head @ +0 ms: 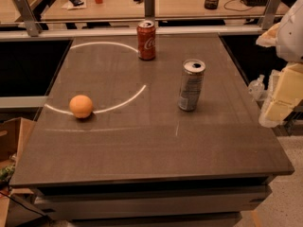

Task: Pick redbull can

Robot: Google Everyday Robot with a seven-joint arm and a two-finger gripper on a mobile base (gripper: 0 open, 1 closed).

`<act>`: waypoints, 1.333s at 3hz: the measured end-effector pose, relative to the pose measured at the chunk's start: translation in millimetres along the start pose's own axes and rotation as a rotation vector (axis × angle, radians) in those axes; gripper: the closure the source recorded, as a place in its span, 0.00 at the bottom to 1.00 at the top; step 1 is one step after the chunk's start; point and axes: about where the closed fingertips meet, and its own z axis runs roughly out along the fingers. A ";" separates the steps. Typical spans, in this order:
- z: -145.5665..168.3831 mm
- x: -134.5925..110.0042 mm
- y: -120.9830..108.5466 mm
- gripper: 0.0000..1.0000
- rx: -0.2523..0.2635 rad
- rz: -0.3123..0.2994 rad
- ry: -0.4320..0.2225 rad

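One Tall Can Stood Up, Gripper Off to the Side

The redbull can [191, 85] stood straight up on the dark table [142, 145]. Its long way ran up and down. Its top faced up and its bottom sat flat on the table. It was on the right half of the table, about halfway back.

The gripper [272, 100] was at the right side of the view, past the table's right edge. It looked pale yellow and white. It was about level with the can and well apart from it, with bare table between them. It touched nothing on the table. The gripper was wide apart.

The can was slim and silver-grey, with faint dark print on its side. Its top was shiny silver with a dark hole in it. It was taller and thinner than the red can [146, 40].

The red can stood up too, farther back and to the left. An orange [81, 106] sat on the left side of the table, on a curved white line [124, 101].
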 end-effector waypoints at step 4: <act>33.0 81.2 -11.1 0.00 0.065 0.457 -0.426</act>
